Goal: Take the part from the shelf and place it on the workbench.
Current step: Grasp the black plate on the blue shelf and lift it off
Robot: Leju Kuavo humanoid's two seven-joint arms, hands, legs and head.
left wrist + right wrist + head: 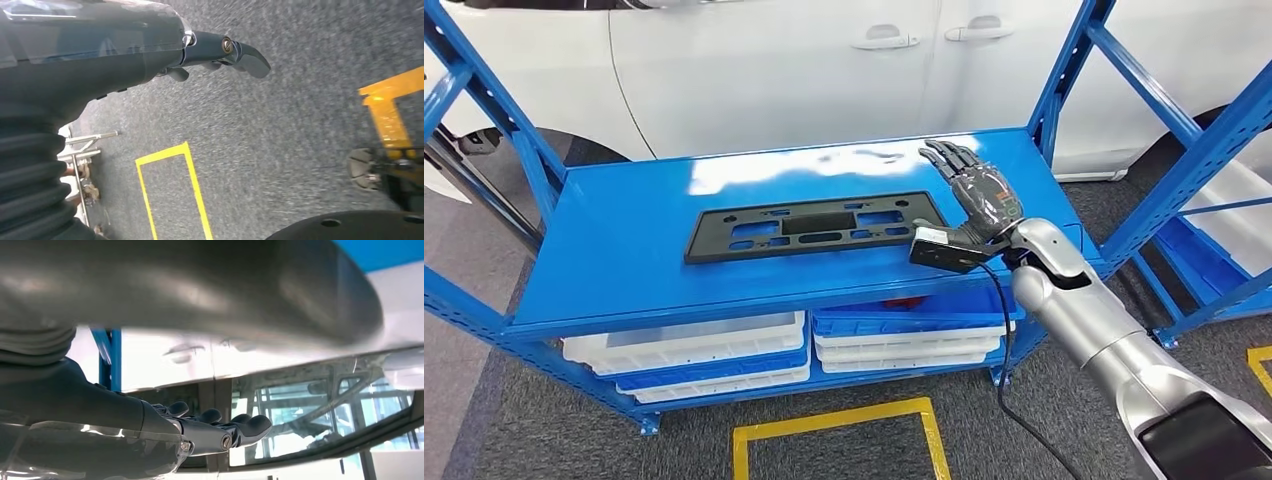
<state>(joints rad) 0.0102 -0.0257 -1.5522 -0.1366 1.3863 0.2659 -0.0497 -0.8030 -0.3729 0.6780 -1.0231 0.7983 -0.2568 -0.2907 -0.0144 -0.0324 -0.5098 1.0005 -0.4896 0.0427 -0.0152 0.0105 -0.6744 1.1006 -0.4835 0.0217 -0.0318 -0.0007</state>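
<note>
Flat black slotted part lies on blue shelf

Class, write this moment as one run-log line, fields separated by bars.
part: flat on blue shelf, untouched | right hand: open, raised beside part's right end | left hand: empty, hanging over floor | step: grasp not yet made

A white car body with two door handles is seen behind the rack. White and blue shallow plastic trays are stacked in two piles on the lower level, side by side. Grey carpet flooring is marked with a yellow taped rectangle, and a second yellow corner mark is seen at the far right edge. A further blue metal rack is placed to the right.
</note>
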